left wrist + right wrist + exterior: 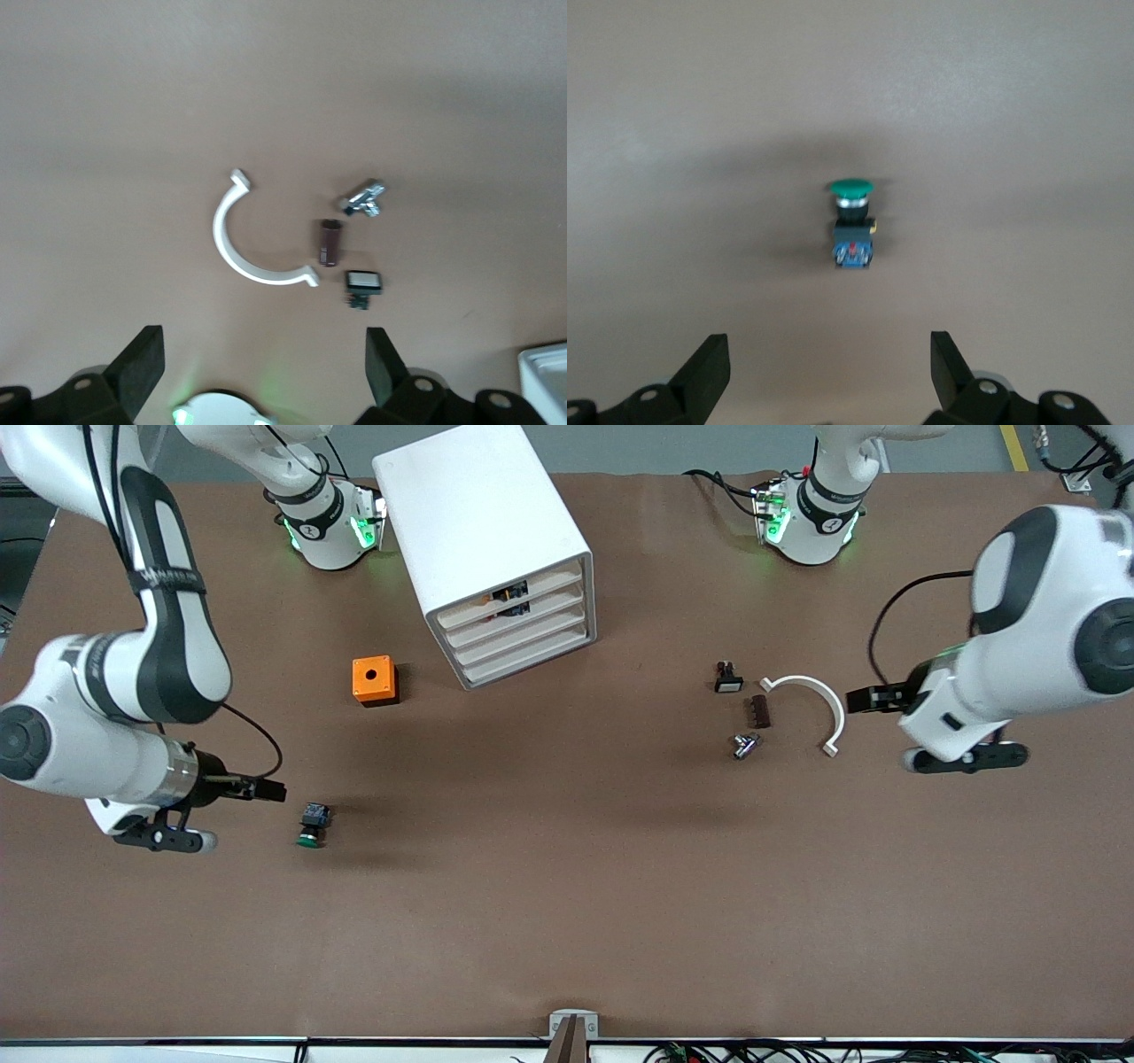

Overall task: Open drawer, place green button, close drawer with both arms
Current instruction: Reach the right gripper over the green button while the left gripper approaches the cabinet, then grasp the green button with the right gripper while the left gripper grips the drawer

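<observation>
The button (312,824) lies on its side on the brown table, green cap toward the front camera; it also shows in the right wrist view (852,226). My right gripper (164,839) hangs open and empty over the table beside the button, toward the right arm's end, its own view (828,354) showing the jaws wide apart. The white cabinet (483,522) stands near the robots' bases; its third drawer (524,643) is shut. My left gripper (966,759) is open and empty over the table beside a white curved piece; its wrist view (261,354) shows nothing between the jaws.
An orange box (375,680) with a hole sits beside the cabinet. The white curved piece (811,704), a black switch with white face (728,679), a brown part (758,711) and a metal part (745,745) lie toward the left arm's end. The cabinet's corner (545,381) shows in the left wrist view.
</observation>
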